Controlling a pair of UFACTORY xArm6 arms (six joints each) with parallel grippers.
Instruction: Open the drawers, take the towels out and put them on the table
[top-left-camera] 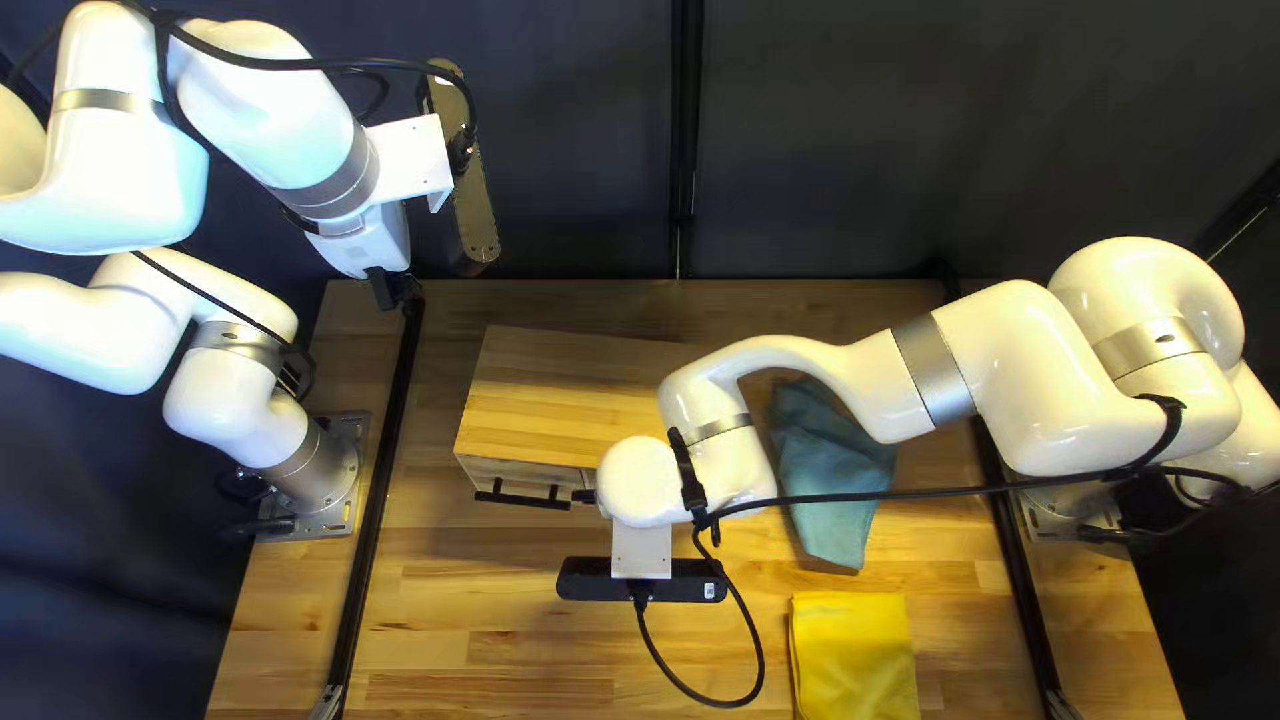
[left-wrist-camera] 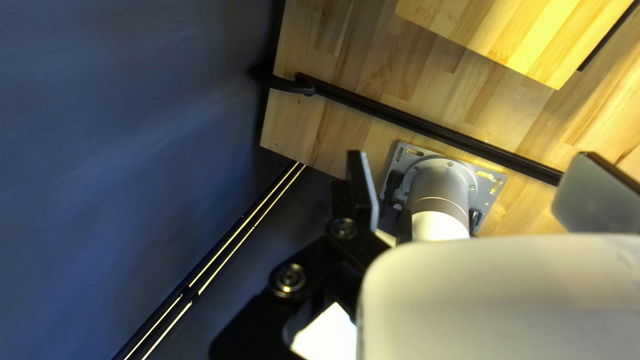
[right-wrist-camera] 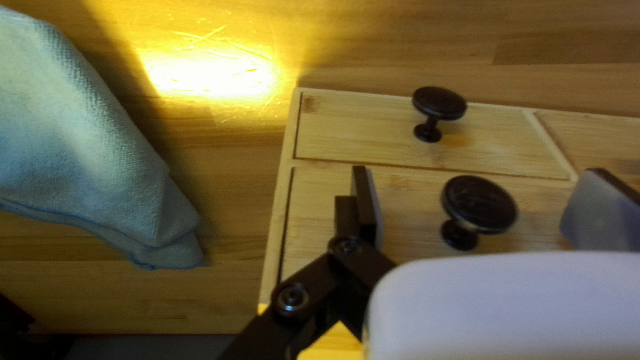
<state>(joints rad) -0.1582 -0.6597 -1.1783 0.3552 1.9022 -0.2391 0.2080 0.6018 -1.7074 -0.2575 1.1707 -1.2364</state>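
Drawer knob (right-wrist-camera: 477,205) between wide-apart jaws

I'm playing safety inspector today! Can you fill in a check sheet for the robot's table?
Surface: wooden table, bare wood showing.
Job's things: drawer box, drawers look shut; green towel and yellow towel lying on the table.
Clutter: nothing seen.
Tools: right tool open, facing a drawer knob, not touching it; left tool open, empty, raised.
Cables: black cable loops from the right arm's wrist over the table.
Surroundings: dark curtain behind.
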